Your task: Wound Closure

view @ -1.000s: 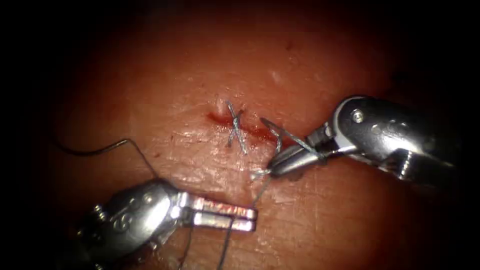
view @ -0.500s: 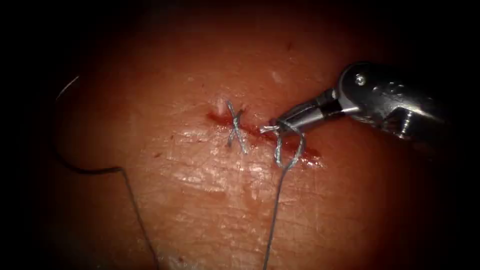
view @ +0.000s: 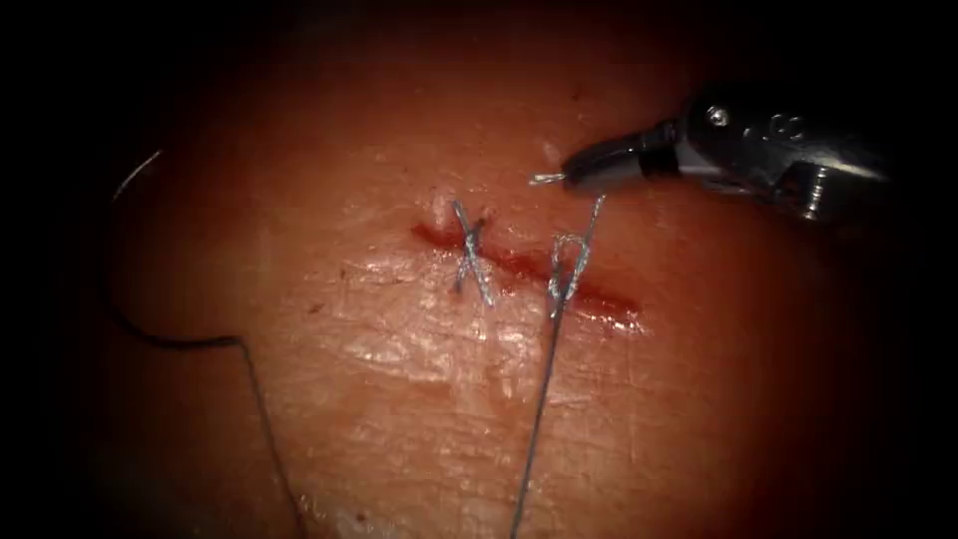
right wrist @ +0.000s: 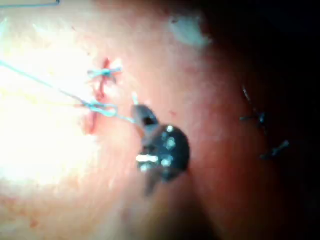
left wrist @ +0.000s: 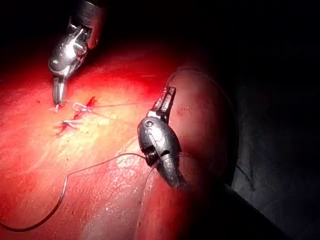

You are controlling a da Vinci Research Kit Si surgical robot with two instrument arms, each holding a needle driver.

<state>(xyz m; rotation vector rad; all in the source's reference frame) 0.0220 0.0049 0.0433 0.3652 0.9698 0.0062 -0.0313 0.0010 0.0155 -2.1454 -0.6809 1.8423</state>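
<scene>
right tool point(view: 569, 175) sits above the cut point(view: 529, 269), toward its right end, jaws pinched on the short end of the thread point(view: 547, 179). from that grip the thread point(view: 544, 389) drops to a small loop point(view: 567, 265) lying across the cut, then the long strand trails down off the bottom edge. left tool point(left wrist: 167, 97) hangs off to the side over the tissue point(view: 399, 399), well apart from the cut; can't tell if its jaws are open or if it has hold of anything. finished crossed stitch point(view: 471, 255) sits on the cut, left of the loop. needle point(view: 135, 172) lies far left on the tissue, free, not in it, dark thread trailing from it.
</scene>
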